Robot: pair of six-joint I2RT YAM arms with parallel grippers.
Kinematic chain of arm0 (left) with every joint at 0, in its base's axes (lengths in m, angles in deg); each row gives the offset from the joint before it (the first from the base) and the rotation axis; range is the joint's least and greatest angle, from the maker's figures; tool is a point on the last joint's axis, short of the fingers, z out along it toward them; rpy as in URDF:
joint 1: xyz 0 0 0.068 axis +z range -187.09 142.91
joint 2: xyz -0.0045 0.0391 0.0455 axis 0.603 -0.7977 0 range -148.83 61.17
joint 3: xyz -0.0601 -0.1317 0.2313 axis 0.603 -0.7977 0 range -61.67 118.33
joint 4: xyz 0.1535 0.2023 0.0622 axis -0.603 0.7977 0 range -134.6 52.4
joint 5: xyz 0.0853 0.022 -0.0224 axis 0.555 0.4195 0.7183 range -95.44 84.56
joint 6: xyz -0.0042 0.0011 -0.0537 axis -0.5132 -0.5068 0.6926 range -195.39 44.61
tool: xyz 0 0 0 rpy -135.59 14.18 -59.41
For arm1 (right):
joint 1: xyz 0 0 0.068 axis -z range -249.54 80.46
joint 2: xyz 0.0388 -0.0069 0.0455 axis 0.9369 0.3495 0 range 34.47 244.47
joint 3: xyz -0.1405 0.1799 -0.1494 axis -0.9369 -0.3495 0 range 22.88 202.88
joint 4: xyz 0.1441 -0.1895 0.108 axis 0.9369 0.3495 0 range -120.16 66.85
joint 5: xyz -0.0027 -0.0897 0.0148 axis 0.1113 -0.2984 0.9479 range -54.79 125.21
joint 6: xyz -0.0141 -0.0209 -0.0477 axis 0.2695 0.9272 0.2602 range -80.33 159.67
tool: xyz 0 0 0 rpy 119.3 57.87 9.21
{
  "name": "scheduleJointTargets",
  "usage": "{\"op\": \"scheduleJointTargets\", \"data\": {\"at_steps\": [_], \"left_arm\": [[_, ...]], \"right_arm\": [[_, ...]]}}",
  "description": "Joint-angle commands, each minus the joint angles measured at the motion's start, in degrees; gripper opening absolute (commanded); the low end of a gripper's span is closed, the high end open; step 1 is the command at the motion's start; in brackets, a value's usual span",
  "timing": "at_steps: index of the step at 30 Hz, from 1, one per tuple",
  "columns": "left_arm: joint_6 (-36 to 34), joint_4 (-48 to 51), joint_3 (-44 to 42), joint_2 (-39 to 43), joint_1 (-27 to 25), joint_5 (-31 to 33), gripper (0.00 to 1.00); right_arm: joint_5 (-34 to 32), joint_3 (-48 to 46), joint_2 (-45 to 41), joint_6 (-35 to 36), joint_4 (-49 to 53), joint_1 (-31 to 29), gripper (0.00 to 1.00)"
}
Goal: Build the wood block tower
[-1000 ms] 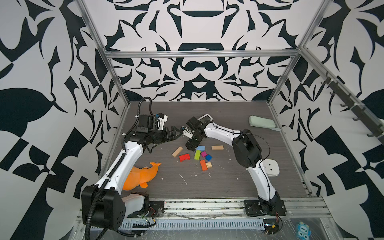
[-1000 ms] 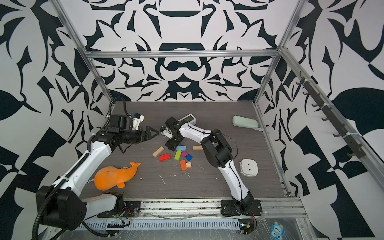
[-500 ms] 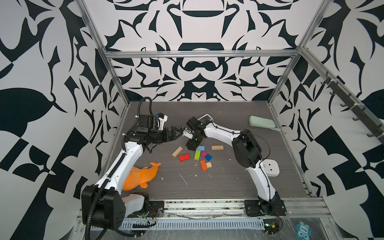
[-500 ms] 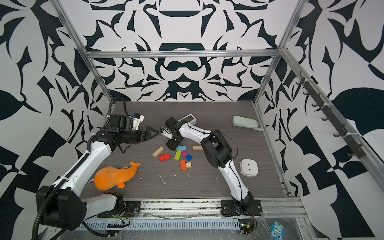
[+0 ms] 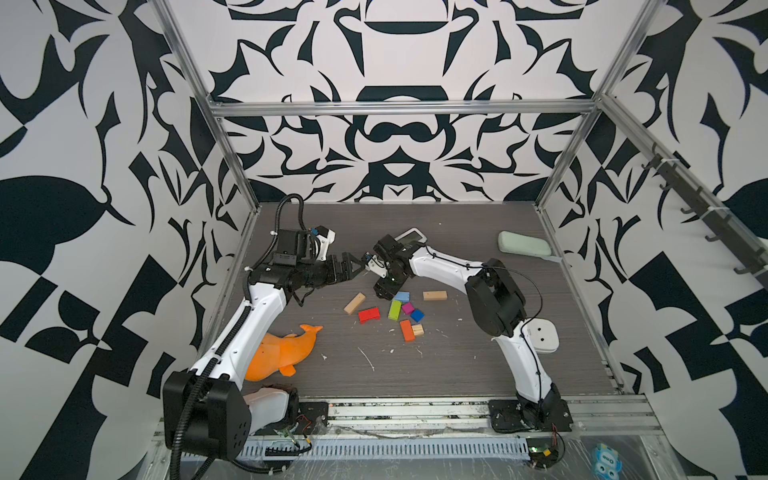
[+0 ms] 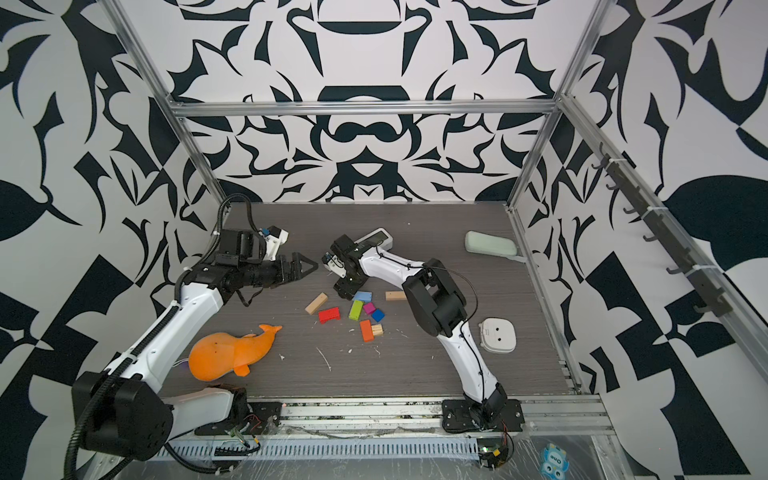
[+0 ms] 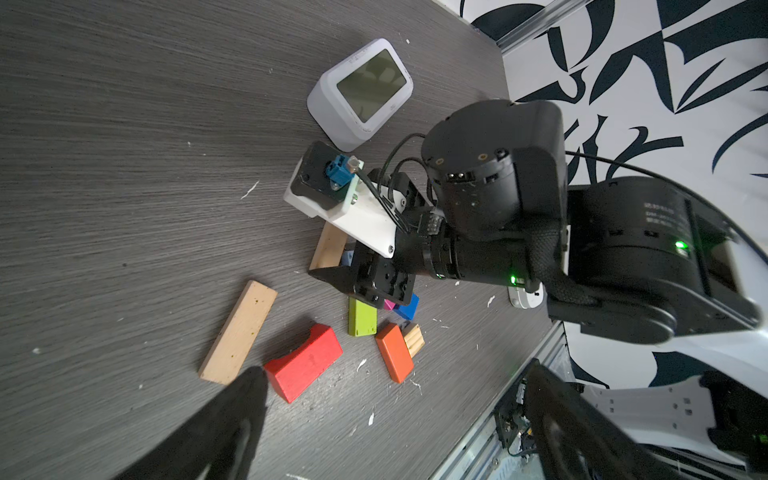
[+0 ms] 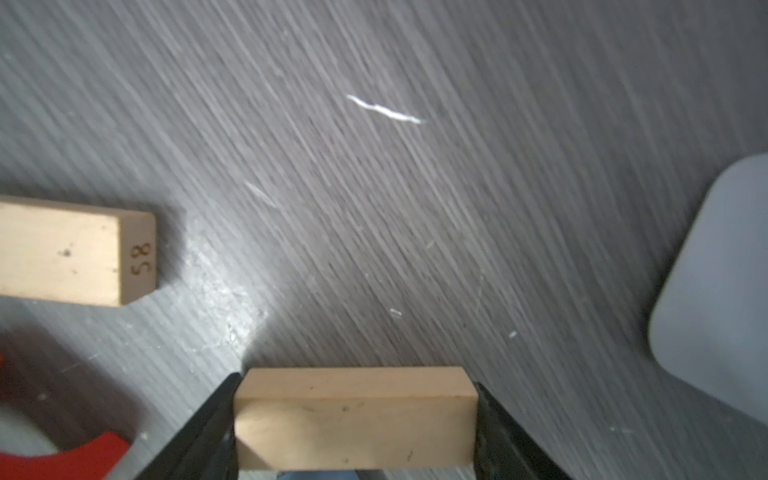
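Closing is the change: my right gripper [image 5: 385, 291], spread wide a moment ago, has drawn its jaws in. In the right wrist view both fingers [image 8: 203, 436] now press flat against opposite faces of a tan bar [image 8: 355, 419]. The arm itself sits where it was, tilted down at the far edge of the block cluster. I read this as a grip just made, not yet a lift. I cannot tell whether the bar has left the table [image 5: 457, 374]. It sits low, just beside the light blue block [image 5: 402, 296].

My left gripper [image 5: 358, 266] has not shifted. It hangs above the table with its jaws fully apart and nothing between them, tips pointing toward my right wrist.

Nothing is stacked yet. The second tan bar [image 5: 354, 303], third tan bar [image 5: 434, 295], red block [image 5: 369, 314], lime green block [image 5: 395, 309], magenta cube [image 5: 407, 308], dark blue cube [image 5: 417, 315], orange block [image 5: 407, 330] and small tan cube [image 5: 417, 330] all lie loose on the table.

With one tan bar clamped, I judge the base layer is what I am starting. I need clear table to set it on, away from the clutter.
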Motion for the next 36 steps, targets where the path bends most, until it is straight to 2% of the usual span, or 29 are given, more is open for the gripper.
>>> {"op": "scheduleJointTargets", "data": {"at_steps": [1,12,25,32,36], "left_arm": [[-0.2,0.9,0.5,0.9,-0.1,-0.4,0.99],[0.0,1.0,0.7,1.0,0.0,-1.0,1.0],[-0.1,0.9,0.7,1.2,-0.1,-0.9,0.99],[0.2,0.7,0.6,1.2,-0.1,-1.0,0.99],[0.2,0.7,0.5,1.2,-0.1,-0.9,1.0]], "right_arm": [[-1.4,-1.5,-3.5,-5.1,-1.7,-0.2,0.72],[-6.4,-1.6,-6.0,-22.1,-2.1,-0.1,0.7],[-11.5,-2.4,-13.2,-31.8,5.2,-0.1,0.7],[-13.6,-6.0,-18.3,-36.1,9.3,-0.1,0.68],[-13.6,-11.5,-22.6,-38.9,8.4,-0.1,0.68]]}}
